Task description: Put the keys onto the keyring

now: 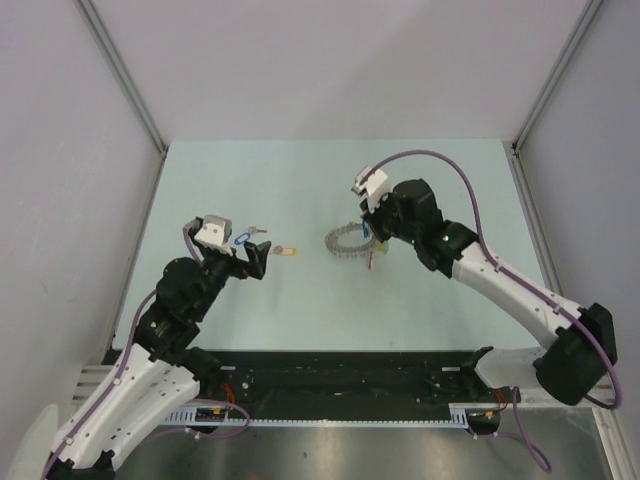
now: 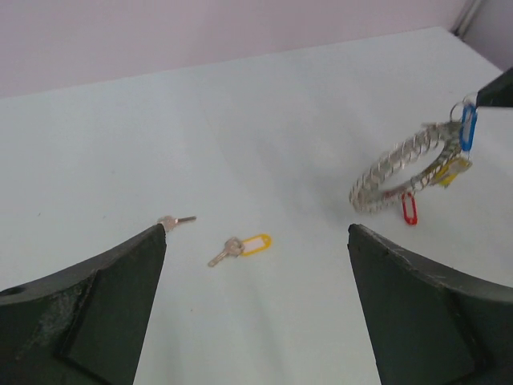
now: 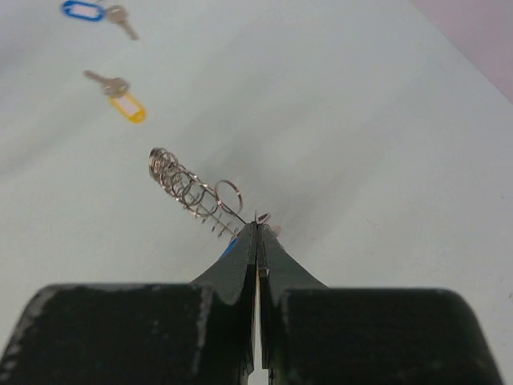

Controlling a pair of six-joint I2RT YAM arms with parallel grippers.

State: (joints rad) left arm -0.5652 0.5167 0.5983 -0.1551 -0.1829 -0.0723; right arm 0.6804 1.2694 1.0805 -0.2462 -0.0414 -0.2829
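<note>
The keyring, a coil of grey wire, hangs in the air right of centre with its right end raised. Blue, red and yellow tags hang from it. My right gripper is shut on the wire at that raised end, and its jaws pinch the thin wire leading from the coil. Two keys lie loose on the table: one with a yellow tag and one with a blue tag. My left gripper stands wide open just short of them, holding nothing.
In the left wrist view only the silver blade of the blue-tagged key shows beside my left finger. Grey walls close in the pale table on the left, right and back. A black rail runs along the near edge.
</note>
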